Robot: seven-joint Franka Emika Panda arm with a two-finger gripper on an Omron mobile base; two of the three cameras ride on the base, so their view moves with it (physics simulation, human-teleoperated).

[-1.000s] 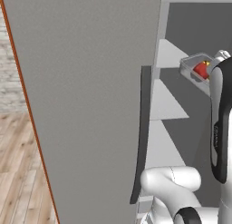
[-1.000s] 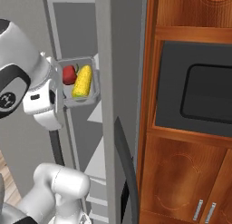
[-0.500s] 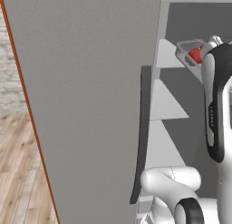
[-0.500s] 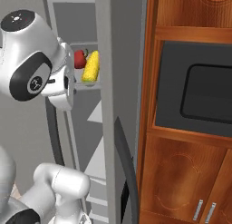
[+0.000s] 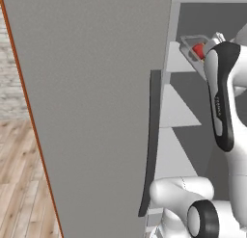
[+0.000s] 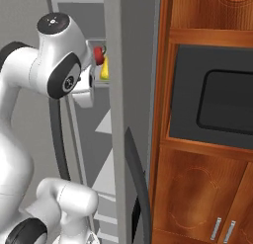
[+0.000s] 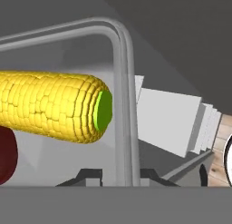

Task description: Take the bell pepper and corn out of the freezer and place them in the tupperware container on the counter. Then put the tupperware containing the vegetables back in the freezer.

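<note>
Two-finger gripper [image 7: 121, 177] sits clamped tight on the raised rim of the shallow grey rectangular tupperware container [image 7: 121, 82], carried aloft inside the tall grey freezer [image 5: 96, 112], above its pale grey shelves [image 5: 176, 109]. Elongated yellow corn cob [image 7: 50, 105] lies in the container, green end near the gripped rim. Rounded red bell pepper [image 7: 7, 157] sits just beside the cob.

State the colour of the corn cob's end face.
Bright green, on the yellow corn; the hand view shows it best.
</note>
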